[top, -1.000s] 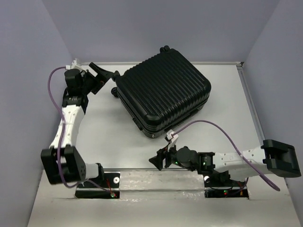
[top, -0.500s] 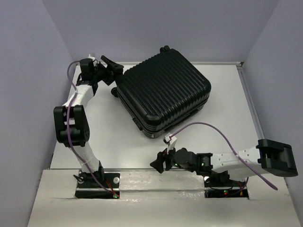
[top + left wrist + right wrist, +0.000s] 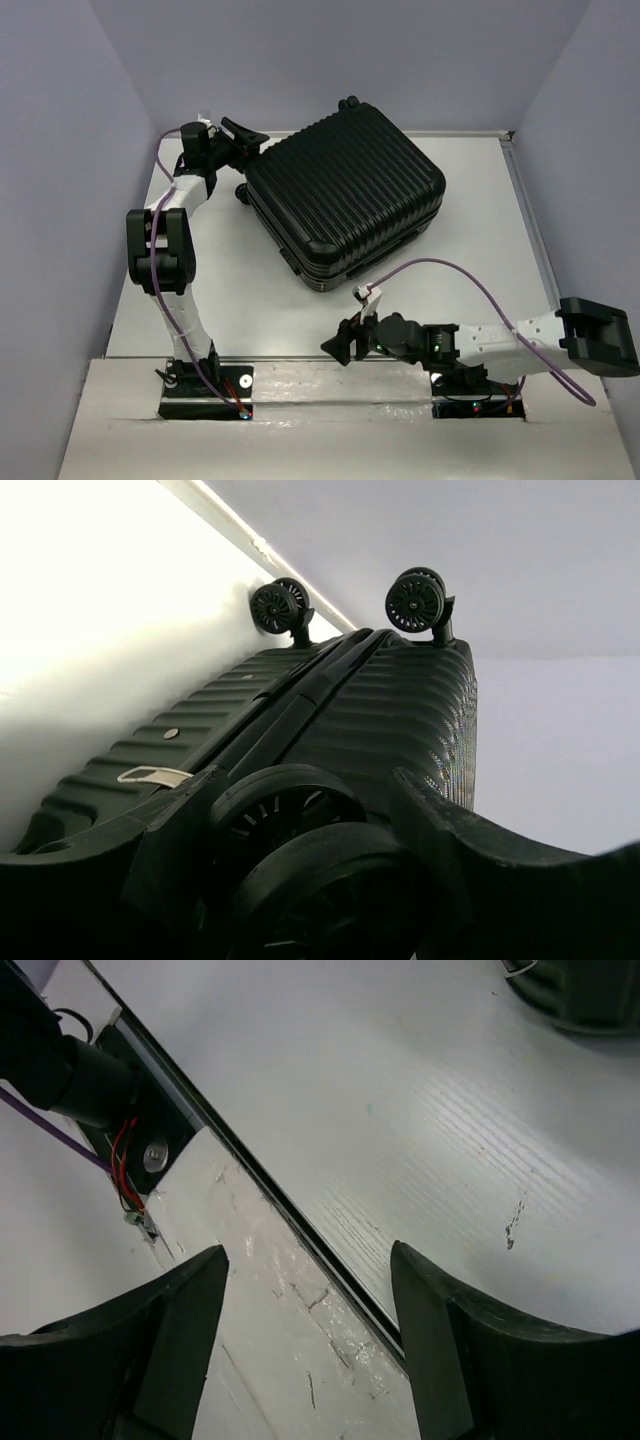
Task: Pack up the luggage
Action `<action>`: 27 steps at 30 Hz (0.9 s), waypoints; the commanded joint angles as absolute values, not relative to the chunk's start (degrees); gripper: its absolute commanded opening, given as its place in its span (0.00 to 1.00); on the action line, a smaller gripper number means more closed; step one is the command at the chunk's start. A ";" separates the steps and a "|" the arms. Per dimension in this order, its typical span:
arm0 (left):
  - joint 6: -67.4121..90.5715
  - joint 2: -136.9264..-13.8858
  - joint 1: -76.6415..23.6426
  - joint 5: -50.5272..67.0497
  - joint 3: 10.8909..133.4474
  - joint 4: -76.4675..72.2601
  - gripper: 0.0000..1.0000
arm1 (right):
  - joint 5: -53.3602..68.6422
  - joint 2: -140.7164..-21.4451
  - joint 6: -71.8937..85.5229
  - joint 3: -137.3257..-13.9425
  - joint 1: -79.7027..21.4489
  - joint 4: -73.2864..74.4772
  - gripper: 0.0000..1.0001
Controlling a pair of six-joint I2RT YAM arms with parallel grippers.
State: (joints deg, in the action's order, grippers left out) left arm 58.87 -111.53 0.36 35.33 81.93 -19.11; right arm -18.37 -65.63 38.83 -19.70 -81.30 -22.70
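Observation:
The black ribbed luggage (image 3: 345, 200) lies closed on the white table, turned at an angle. My left gripper (image 3: 248, 140) is at its back left corner, open, with its fingers on either side of a double caster wheel (image 3: 300, 880); I cannot tell whether they touch it. In the left wrist view the luggage shell (image 3: 390, 710) runs away from the left gripper (image 3: 300, 790) to two far wheels (image 3: 415, 600). My right gripper (image 3: 337, 346) is open and empty, low over the table's front edge, apart from the luggage; it also shows in the right wrist view (image 3: 308, 1260).
A pale zipper pull (image 3: 150, 775) lies on the luggage's side seam. A taped metal strip (image 3: 330, 380) runs along the near edge between the arm bases. The left arm's base (image 3: 90, 1080) is at the front left. Grey walls enclose the table on three sides.
My left arm has reached forward and down and its gripper has moved right, up to the luggage's back left wheel. My right gripper has shifted slightly. The luggage has not moved.

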 commanded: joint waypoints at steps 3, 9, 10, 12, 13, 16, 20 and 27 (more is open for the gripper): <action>62.49 -105.47 0.61 34.98 77.09 -27.60 0.16 | -23.11 -59.77 38.58 -19.95 -81.21 -17.41 0.77; 58.02 -100.22 2.63 31.65 71.13 -27.51 0.06 | -28.66 -53.89 40.78 -20.39 -76.24 -8.71 0.93; 57.66 -98.72 3.25 31.03 69.28 -27.68 0.06 | -27.70 -53.09 40.61 -20.48 -73.85 -8.53 0.92; 56.52 -95.55 4.65 29.89 65.41 -28.12 0.06 | -22.43 -51.77 38.95 -20.48 -67.88 -8.53 0.88; 56.43 -91.97 6.22 28.93 60.95 -28.65 0.06 | -19.02 -50.81 37.02 -20.91 -61.67 -8.61 0.86; 56.86 -83.69 8.26 27.60 50.39 -30.05 0.06 | -13.47 -50.45 31.92 -23.90 -50.76 -9.83 0.73; 57.04 -69.75 8.35 26.63 34.59 -31.37 0.06 | 1.88 -56.75 20.07 -32.22 -41.60 -12.04 0.63; 52.65 -50.48 8.44 24.96 22.59 -24.10 0.06 | 19.86 -67.32 16.87 -44.11 -34.19 -14.95 0.57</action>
